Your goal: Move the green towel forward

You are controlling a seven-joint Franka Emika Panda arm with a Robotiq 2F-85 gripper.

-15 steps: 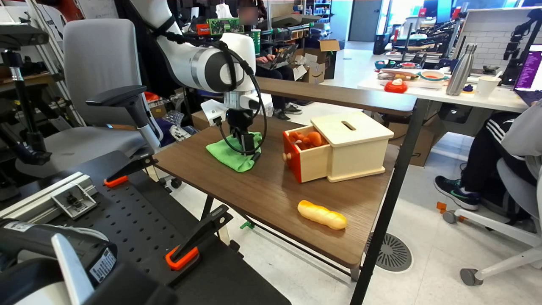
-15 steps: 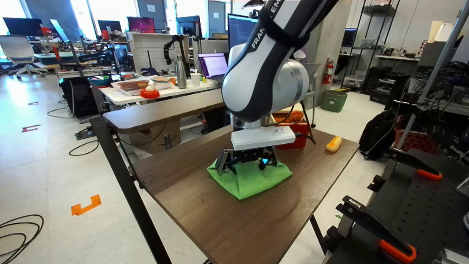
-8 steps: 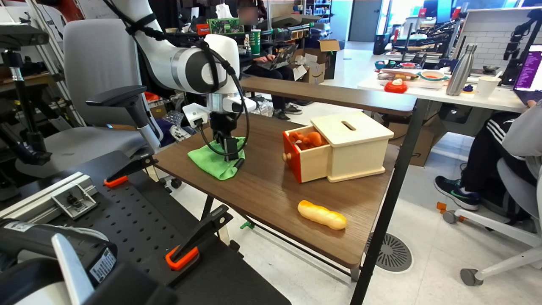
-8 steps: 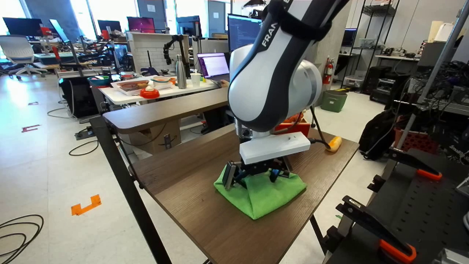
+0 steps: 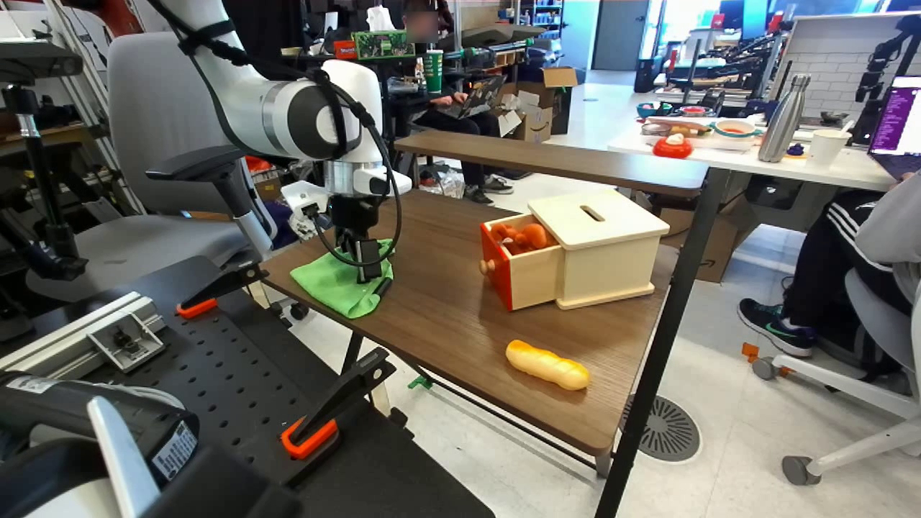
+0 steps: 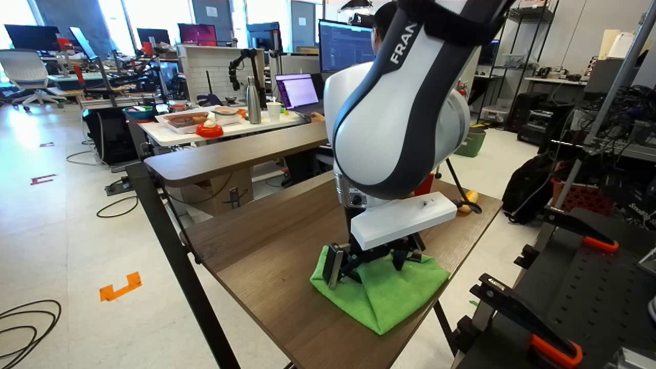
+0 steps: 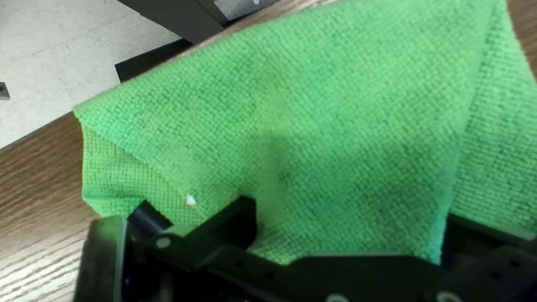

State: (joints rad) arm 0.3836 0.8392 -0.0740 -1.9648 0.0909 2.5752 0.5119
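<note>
one green towel [image 6: 405,294]: on the brown table [image 5: 446,288], well apart from the wooden box [image 5: 611,252], off the side its drawer [image 5: 536,280] faces; folded over on itself, a corner at the table's edge.
gripper [image 6: 375,270]: points down at the towel, well apart from the wooden box; its two fingers [image 6: 333,264] are spread wide, with towel beneath and between them.
white arm [image 6: 389,123]: extends above the towel, a black cable [image 5: 388,164] looping beside the gripper.
white speck [image 7: 191,200]: on the towel, in the wrist view.
drawer: stands partly out of the wooden box, red front and round knob outward.
orange pieces [image 5: 531,236]: inside the drawer; their exact shapes cannot be told.
yellow bread [image 5: 547,365]: on the table near the wooden box, in front of it in an exterior view.
brown ledge [image 5: 547,160]: behind the wooden box in an exterior view.
black bench [image 5: 259,367]: past the table's edge, well apart from the wooden box, bearing clamps [image 5: 337,404] with orange pads.
</note>
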